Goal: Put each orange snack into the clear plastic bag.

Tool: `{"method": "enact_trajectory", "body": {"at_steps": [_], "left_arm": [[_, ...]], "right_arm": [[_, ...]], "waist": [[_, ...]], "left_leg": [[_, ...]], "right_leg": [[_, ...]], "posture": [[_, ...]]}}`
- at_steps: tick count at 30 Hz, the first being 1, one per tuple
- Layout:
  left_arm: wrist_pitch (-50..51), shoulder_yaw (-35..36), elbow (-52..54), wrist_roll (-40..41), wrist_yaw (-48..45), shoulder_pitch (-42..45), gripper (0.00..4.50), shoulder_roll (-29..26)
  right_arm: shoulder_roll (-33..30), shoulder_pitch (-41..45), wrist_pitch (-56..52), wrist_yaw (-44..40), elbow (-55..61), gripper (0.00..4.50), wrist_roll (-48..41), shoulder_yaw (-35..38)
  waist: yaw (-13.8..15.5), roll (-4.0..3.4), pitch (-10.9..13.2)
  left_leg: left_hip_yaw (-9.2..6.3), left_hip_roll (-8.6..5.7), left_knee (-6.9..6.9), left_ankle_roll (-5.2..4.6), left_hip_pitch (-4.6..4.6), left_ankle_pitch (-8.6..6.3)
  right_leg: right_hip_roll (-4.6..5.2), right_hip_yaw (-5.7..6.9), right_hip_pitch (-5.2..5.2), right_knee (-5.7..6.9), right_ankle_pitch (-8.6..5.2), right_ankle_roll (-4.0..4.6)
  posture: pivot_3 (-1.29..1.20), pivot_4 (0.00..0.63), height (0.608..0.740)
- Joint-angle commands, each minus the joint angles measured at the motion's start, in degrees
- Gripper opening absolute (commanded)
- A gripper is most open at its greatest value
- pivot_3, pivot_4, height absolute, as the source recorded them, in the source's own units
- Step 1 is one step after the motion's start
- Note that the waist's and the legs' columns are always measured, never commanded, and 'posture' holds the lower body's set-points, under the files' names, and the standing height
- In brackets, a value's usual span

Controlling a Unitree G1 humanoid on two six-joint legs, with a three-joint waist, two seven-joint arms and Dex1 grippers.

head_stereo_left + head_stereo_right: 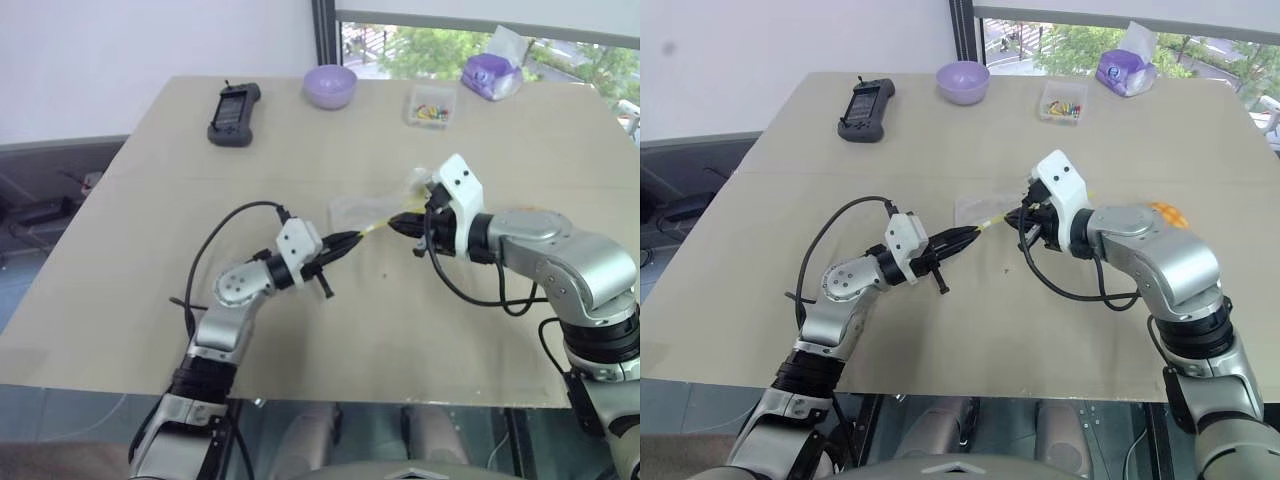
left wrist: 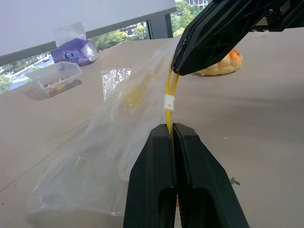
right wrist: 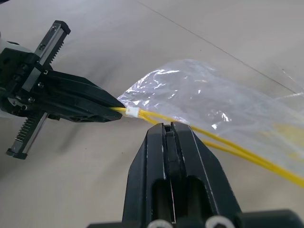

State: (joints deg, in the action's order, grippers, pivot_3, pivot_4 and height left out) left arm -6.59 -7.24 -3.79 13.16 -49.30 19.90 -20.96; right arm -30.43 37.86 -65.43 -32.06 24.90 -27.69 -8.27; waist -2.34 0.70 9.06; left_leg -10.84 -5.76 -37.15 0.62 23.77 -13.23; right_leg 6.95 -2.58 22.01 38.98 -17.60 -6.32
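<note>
The clear plastic bag (image 1: pixel 362 210) hangs from my left gripper a little above the table, its yellow zip strip (image 2: pixel 169 90) pulled taut. My left gripper (image 1: pixel 357 237) is shut on one end of the strip, where a small white slider (image 3: pixel 132 113) sits. Close beside it, my right gripper (image 1: pixel 396 222) is shut with its tips at the same strip, not gripping it. The rest of the bag (image 3: pixel 213 104) trails away over the tabletop. One orange snack (image 1: pixel 1167 212), a domed bun, lies on the table behind my right forearm, also seen as the bun (image 2: pixel 221 64) past the right gripper.
At the far edge of the beige table (image 1: pixel 150 260) stand a purple bowl (image 1: pixel 330 85), a small clear box of coloured bits (image 1: pixel 432 105) and a purple tissue pack (image 1: pixel 490 72). A black handheld device (image 1: pixel 233 113) lies at the far left.
</note>
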Motion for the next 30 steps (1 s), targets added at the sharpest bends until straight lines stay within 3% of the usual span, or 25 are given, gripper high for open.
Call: {"method": "enact_trajectory", "body": {"at_steps": [1, 19, 24, 30], "left_arm": [[-0.8, 0.0, 2.7, 0.2, 0.0, -0.3, 0.0, 0.1], [-1.0, -0.5, 3.5, 0.2, -1.1, -0.9, 0.0, -0.1], [-0.9, -1.0, 3.9, 0.3, -1.5, -0.7, 0.0, 0.2], [-0.3, -1.3, 5.0, 0.7, -2.0, -0.5, 0.0, 0.1]], "right_arm": [[-0.1, 1.4, -0.1, 0.4, 1.0, 0.06, -0.2, 0.9], [4.8, 2.1, -5.7, 7.4, -1.9, 0.06, -0.3, 4.2], [3.2, 1.7, 1.3, 7.2, -2.1, 0.06, 4.3, -0.9], [-4.0, -0.9, 25.7, 2.7, -5.2, 0.06, 19.7, -14.1]], "waist": [[0.0, 0.0, 0.0], [0.0, -0.01, 0.0], [0.0, -0.01, 0.0], [0.0, 0.0, 0.0]], "left_leg": [[0.0, 0.0, 0.0, 0.0, 0.0, 0.0], [-0.01, 0.0, 0.01, 0.0, 0.0, 0.0], [0.0, 0.0, 0.01, 0.0, 0.0, 0.0], [0.01, -0.03, 0.0, 0.0, 0.0, 0.0]], "right_leg": [[0.0, 0.0, 0.0, 0.0, 0.0, 0.0], [0.0, 0.0, 0.0, 0.01, 0.0, 0.0], [0.0, 0.0, 0.01, 0.01, 0.0, 0.0], [0.0, 0.01, 0.01, -0.01, 0.0, 0.0]], "posture": [[0.0, 0.15, 0.74], [0.0, 0.15, 0.74], [0.0, 0.15, 0.74], [0.0, 0.15, 0.74]]}}
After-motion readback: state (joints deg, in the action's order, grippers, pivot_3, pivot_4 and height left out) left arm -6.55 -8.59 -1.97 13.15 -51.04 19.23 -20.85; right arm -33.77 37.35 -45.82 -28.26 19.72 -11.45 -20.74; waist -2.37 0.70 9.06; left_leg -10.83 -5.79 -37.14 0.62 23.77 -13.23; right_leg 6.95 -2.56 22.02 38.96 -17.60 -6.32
